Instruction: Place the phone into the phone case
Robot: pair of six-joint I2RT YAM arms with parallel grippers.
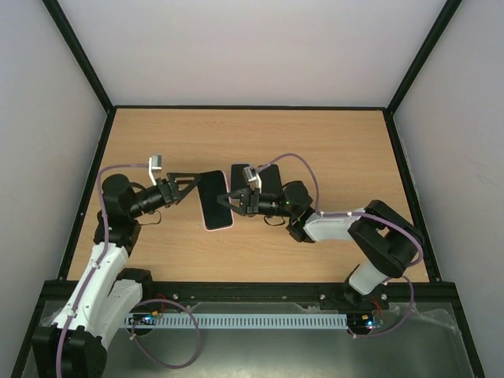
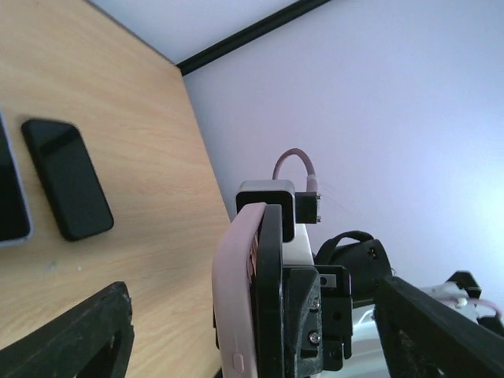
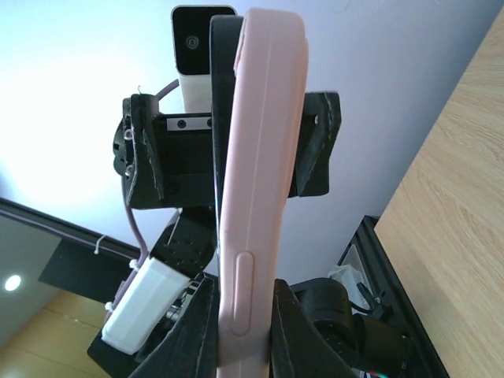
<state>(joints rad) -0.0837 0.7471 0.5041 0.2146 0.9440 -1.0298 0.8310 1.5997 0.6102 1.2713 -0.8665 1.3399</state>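
Note:
The pink phone case [image 1: 216, 223] is held flat above the table with a black phone [image 1: 214, 197] in its open face. In the left wrist view the phone [image 2: 272, 283] lies against the case [image 2: 236, 291], with a small gap at the top corner. My right gripper [image 1: 234, 202] is shut on the case's right edge; its fingers [image 3: 295, 331] squeeze the pink side [image 3: 256, 197]. My left gripper [image 1: 191, 187] is wide open at the case's left side, its fingers [image 2: 75, 339] apart on both sides and not touching.
Two dark phone-shaped slabs lie flat on the wooden table just beyond the grippers: a black one [image 1: 268, 177] [image 2: 67, 179] and one with a grey rim [image 1: 239, 172] [image 2: 9, 197]. Black frame rails border the table.

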